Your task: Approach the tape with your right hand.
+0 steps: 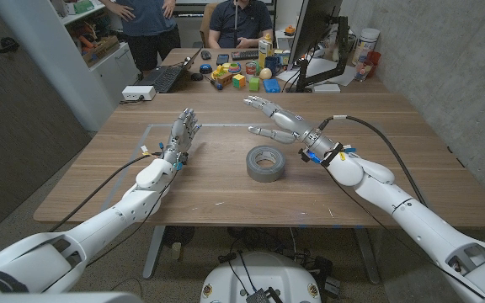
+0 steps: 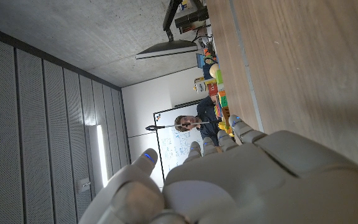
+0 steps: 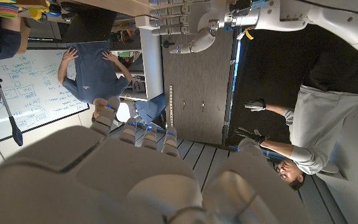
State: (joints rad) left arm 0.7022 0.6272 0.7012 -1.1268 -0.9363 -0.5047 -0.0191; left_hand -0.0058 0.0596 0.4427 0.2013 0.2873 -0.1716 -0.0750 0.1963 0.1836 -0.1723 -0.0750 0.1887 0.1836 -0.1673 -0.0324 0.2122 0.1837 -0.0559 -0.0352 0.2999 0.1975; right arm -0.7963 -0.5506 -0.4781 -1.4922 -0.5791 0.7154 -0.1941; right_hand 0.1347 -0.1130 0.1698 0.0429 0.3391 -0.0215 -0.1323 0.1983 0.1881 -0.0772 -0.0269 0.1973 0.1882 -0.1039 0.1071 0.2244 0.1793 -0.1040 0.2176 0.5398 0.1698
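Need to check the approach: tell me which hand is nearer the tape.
The right hand. It hangs open just beyond the grey tape, on its far right side, while the left hand stands farther off to the tape's left, with bare table between.

Tape (image 1: 265, 162) grey, pale core. Table (image 1: 226, 198) brown wood grain. Both hands (image 1: 182, 135) (image 1: 278, 119) silver-grey; arms white, blue wrist tags.

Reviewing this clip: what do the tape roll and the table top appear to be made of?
The tape looks like grey cloth-backed or duct-style tape: dull silvery sides with a faint sheen, wound around a paler hollow core, though the weave is too small to confirm. The table looks like wood or wood veneer, with a matte brown surface and lengthwise grain lines; solid or laminate cannot be told.
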